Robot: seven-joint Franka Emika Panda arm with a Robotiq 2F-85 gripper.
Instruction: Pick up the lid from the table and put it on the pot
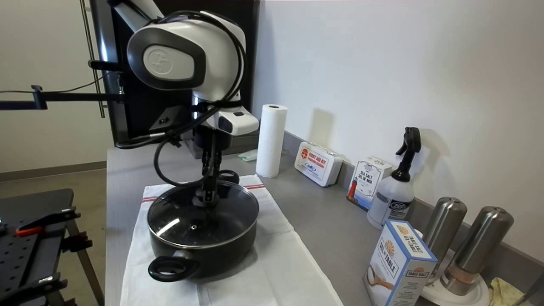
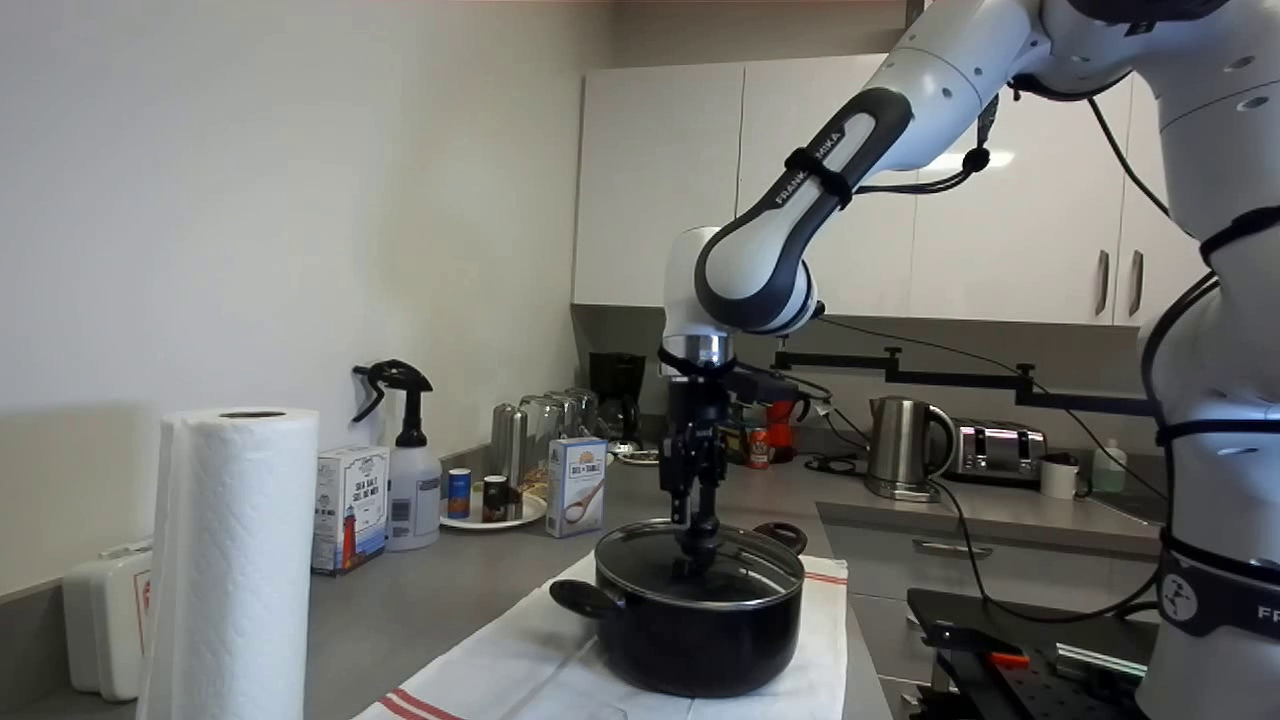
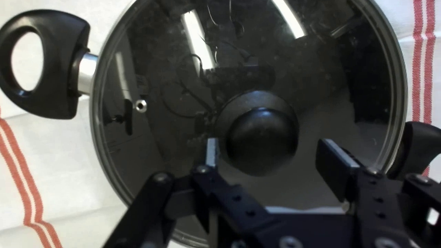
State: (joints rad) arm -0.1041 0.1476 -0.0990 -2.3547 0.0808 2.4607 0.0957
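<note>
The see-through lid (image 1: 231, 223) with its silvery rim sits on the black pot (image 1: 221, 263); the pair also shows in an exterior view as lid (image 2: 640, 565) on pot (image 2: 700, 650). The pot stands on a white cloth (image 1: 280, 263) on the grey table (image 1: 293, 204). In the wrist view the lid (image 3: 155, 144) fills the middle, and a pot handle (image 3: 65, 65) shows at left. My gripper (image 3: 268, 143) is open and points down over the lid. Its fingers stand on either side of the dark knob (image 3: 262, 127), with gaps visible on both sides.
A paper towel roll (image 1: 271, 140), first aid kit (image 1: 316, 163), sea salt box (image 1: 369, 182), spray bottle (image 1: 391, 199), table salt box (image 1: 399, 263) and steel canisters (image 1: 480, 246) stand along the wall. A dark side table (image 1: 34, 238) is beside the counter. A kettle (image 2: 900, 450) stands farther back.
</note>
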